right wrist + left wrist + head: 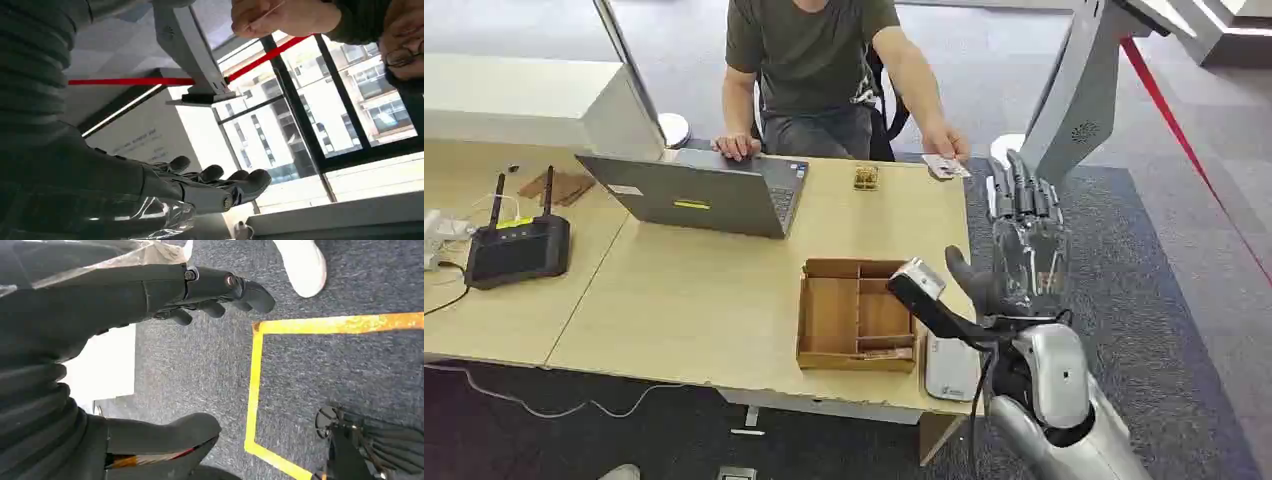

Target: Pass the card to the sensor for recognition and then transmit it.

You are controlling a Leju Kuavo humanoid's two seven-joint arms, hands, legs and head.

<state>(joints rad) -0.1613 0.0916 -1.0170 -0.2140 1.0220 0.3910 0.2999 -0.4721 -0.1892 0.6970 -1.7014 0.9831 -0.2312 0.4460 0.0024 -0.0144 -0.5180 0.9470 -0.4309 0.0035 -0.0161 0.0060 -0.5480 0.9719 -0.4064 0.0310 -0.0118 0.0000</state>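
A person's hand holds the card (946,166) over the table's far right corner. My right hand (1024,235) is raised just off the table's right edge, a short way nearer than the card, with fingers stretched out and nothing in it. In the right wrist view the right hand (200,187) lies flat and empty, and the person's hand pinches the thin card (264,13) beyond it. A white sensor pad (951,368) lies at the table's near right corner. My left hand (165,290) hangs over the carpet, fingers apart, holding nothing.
A wooden compartment box (856,315) stands left of the sensor pad. An open laptop (699,190), a black antenna device (516,250) and a small wooden block (865,177) sit on the table. A grey stand (1079,90) rises at the right. Yellow floor tape (255,385) is below.
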